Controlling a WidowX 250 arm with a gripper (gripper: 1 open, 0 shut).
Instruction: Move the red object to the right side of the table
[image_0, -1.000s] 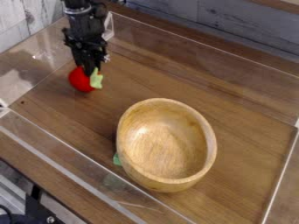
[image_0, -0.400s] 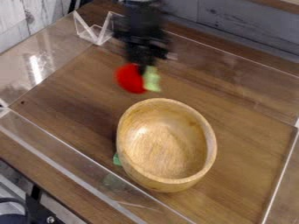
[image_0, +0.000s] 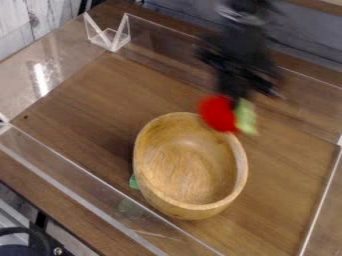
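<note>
One camera is looking at the scene, so no second view is sharing any part with it. It is sitting up above the tabletop (image_0: 100, 100) and facing down on a slant. It is seeing into the round wooden bowl (image_0: 190, 165), which is showing big, just below the middle, near six o'clock. The clear wall (image_0: 100, 188) is crossing the view toward seven o'clock. The grey boards (image_0: 301, 30) are showing near one o'clock, at the far side.
</note>
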